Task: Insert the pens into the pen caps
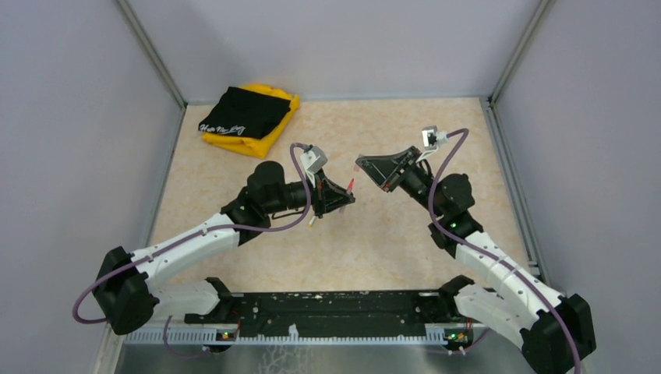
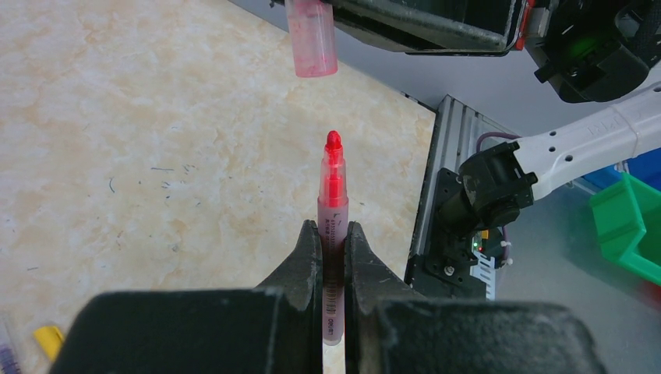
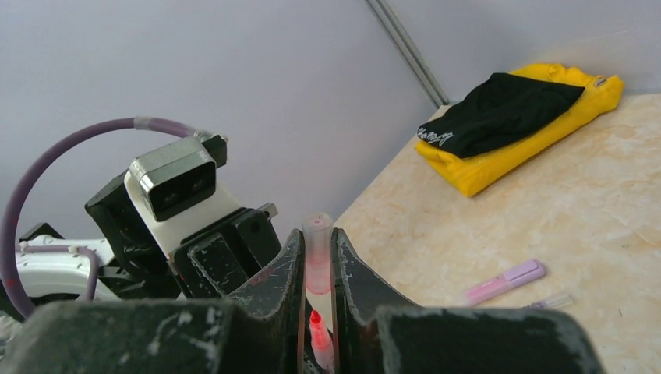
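the left tool (image 2: 333, 234) is clamped on the pinkish-red pen (image 2: 334, 195), its two dark fingers (image 2: 305, 261) pressed against the barrel on either side. the pen is thin, with a translucent pink barrel that carries small printed lettering. its bare bright-red nib sticks out past the fingertips. just beyond the nib, apart from it, hangs the pink cap (image 2: 312, 39), a short stubby translucent tube. in the left wrist view the nib points a little to the right of the cap's mouth, with a clear gap between them. the right tool (image 3: 318, 234) is closed on that cap, gripping it across its sides. the right wrist view shows the red nib just below the cap, in the slot between the fingers and not touching it. both are held above the middle of the tabletop (image 1: 374, 249), the left tool nearer and to the left, the right tool farther and to the right.

the top view shows the pen only as a small red fleck between the two tools, and the cap as a faint pink piece at the right tool's fingertips. the left wrist view shows a yellow cap (image 2: 48, 340) lying on the tabletop. only the right wrist view shows a pink stick with a lilac end (image 3: 507, 282) lying flat, a small clear piece (image 3: 549, 301) just beside it. at the far left corner a black cloth (image 1: 242, 109) lies on a folded yellow cloth (image 1: 261, 140).
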Controlling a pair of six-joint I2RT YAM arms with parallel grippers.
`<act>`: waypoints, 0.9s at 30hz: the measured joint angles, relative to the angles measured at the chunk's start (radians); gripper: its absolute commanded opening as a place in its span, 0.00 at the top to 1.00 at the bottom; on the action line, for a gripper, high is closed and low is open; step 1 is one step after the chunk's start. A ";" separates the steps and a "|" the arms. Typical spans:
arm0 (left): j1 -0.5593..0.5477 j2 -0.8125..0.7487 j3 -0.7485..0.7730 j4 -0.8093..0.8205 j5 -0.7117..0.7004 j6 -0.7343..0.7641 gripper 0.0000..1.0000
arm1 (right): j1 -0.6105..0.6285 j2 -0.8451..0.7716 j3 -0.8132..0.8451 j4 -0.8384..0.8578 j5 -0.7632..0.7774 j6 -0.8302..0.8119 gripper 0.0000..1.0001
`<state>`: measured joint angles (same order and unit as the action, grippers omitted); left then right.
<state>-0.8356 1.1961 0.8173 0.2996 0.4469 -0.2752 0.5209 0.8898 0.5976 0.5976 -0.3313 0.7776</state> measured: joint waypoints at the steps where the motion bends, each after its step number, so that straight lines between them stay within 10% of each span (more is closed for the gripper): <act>1: 0.000 0.000 0.000 0.000 0.000 0.000 1.00 | 0.000 0.002 0.000 0.000 -0.007 -0.001 1.00; 27: 0.000 0.000 0.000 0.006 -0.013 -0.001 1.00 | 0.000 0.012 0.001 -0.038 -0.099 -0.026 1.00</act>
<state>-0.8356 1.1957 0.8173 0.3054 0.4343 -0.2760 0.5209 0.9020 0.5987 0.5598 -0.4305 0.7517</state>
